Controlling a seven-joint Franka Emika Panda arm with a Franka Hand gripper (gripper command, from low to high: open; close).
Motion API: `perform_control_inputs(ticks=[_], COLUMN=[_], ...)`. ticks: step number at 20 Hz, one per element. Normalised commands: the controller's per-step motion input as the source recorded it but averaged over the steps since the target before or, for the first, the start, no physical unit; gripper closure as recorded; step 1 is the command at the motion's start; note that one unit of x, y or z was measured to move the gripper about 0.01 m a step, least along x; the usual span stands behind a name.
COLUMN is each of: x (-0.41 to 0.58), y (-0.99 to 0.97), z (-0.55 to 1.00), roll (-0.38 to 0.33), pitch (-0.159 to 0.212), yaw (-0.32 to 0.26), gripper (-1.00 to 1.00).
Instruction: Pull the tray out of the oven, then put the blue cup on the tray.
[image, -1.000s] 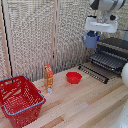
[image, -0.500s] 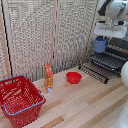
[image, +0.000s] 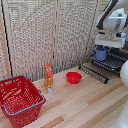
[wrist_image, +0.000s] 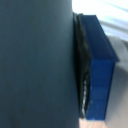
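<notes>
The blue cup (image: 101, 53) hangs in my gripper (image: 102, 48), which is shut on it, at the exterior view's right. It sits just over the far end of the tray (image: 111, 63), a dark wire rack drawn out from the oven (image: 124, 52). Only a dark sliver of the oven shows at the frame edge behind my arm. Whether the cup touches the rack I cannot tell. In the wrist view the cup's dark blue wall (wrist_image: 35, 60) fills most of the picture, with one blue finger (wrist_image: 99, 60) pressed against it.
The slatted door flap (image: 94, 72) lies open in front of the rack. A red bowl (image: 74, 77) sits on the wooden table (image: 85, 105), an orange carton (image: 48, 77) stands further left, and a red basket (image: 19, 99) is at the left. A slatted screen stands behind.
My gripper has carried the blue cup down and toward the exterior view's right, from above the door flap to just over the rack. Nothing else moved.
</notes>
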Motion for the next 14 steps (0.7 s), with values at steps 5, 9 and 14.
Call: perform_control_inputs(ticks=[5,9,14], x=[0.239,0.124,0.161], y=[0.01,-0.01,0.00], z=[0.37,0.69,0.96], roll=[-0.009,-0.001,-0.012], pitch=[0.035,0.000,0.002], yaw=[-0.062,-0.127,-0.145], gripper=[-1.00,-1.00,-1.00])
